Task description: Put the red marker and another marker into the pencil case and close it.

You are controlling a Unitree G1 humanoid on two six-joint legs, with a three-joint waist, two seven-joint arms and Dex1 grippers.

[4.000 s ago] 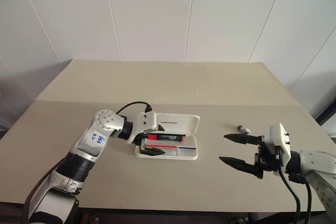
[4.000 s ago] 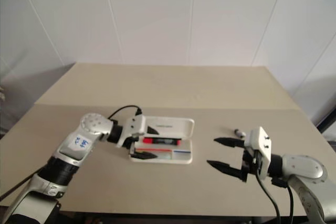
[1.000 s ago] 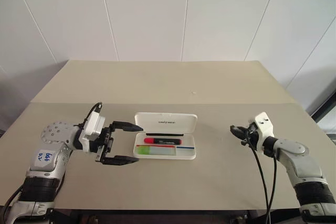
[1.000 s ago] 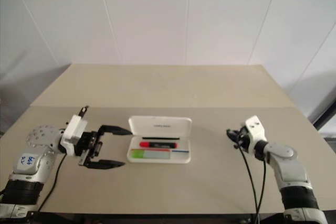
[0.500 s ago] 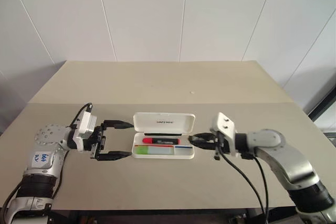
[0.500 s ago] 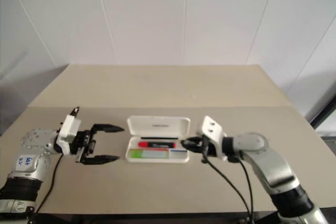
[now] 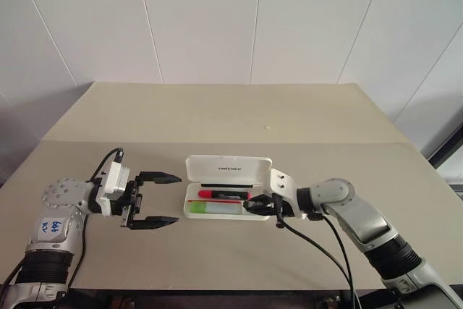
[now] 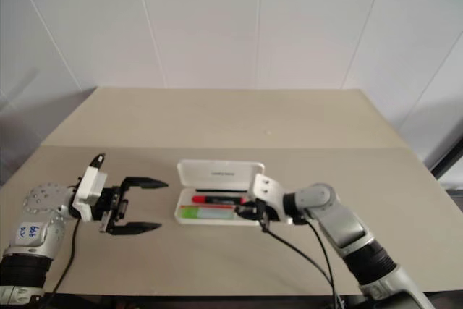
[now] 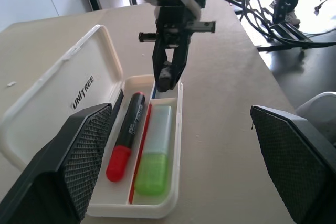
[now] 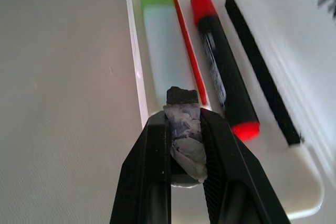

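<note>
1. The pencil case (image 7: 227,187) — a flat white hard-plastic box with rounded corners — lies open on the matte beige table (image 7: 217,117), lid tilted back.
2. The red marker (image 9: 125,135), slim and black-barrelled, and the chunky lime-green highlighter (image 9: 155,149) lie side by side in the tray, both lengthwise along the case.
3. The right gripper (image 10: 185,132) is clenched on a small grey-blue lump (image 10: 185,129) over the tray's end.
4. The left gripper (image 7: 160,200) — fingers spread, holding nothing — sits beside the case's other end.

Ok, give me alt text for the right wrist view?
The right gripper, shut on a small grey object, hovers over one end of the open pencil case, which holds the green highlighter and red marker side by side.
</note>
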